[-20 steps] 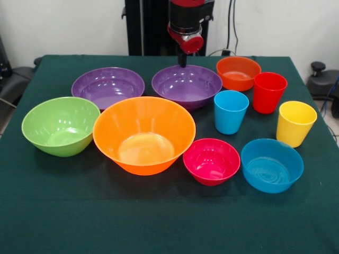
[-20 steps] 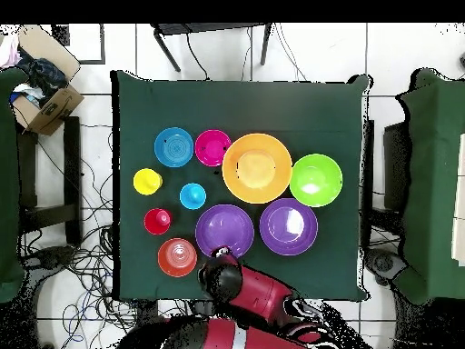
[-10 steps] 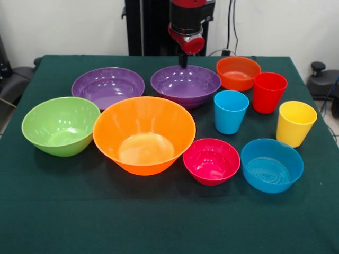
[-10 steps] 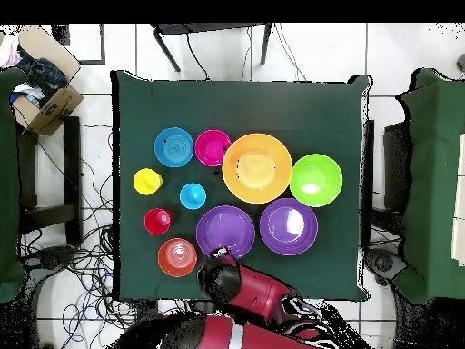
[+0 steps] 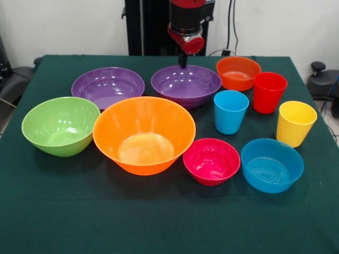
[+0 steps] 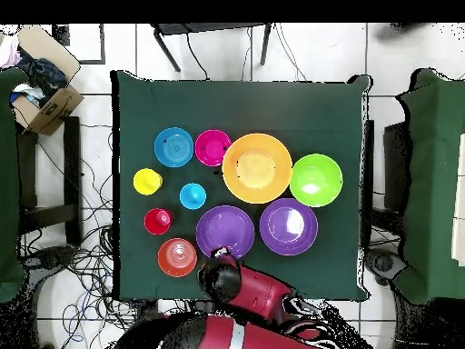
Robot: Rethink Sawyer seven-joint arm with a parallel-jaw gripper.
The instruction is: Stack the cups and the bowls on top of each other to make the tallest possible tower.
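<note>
Front view: gripper [image 5: 183,60] at far rim of a purple bowl [image 5: 186,85], nothing stacked.
Gripper tip sits right at the back rim of that bowl; cannot tell whether it is apart, together or clamped on the rim. All ten pieces stand separate on the green table [image 5: 159,222]. Second purple bowl [image 5: 108,86] just beside the first. Big orange bowl [image 5: 144,134] in the middle, lime bowl [image 5: 61,125] beside it. Small pink-red bowl [image 5: 211,161] and small blue bowl [image 5: 271,164] near front. Small orange bowl [image 5: 238,72] at back corner, red cup [image 5: 269,92] next to it, blue cup [image 5: 230,111] and yellow cup [image 5: 295,123] upright nearby. Overhead: arm [image 6: 259,295] reaches in over the table edge.
</note>
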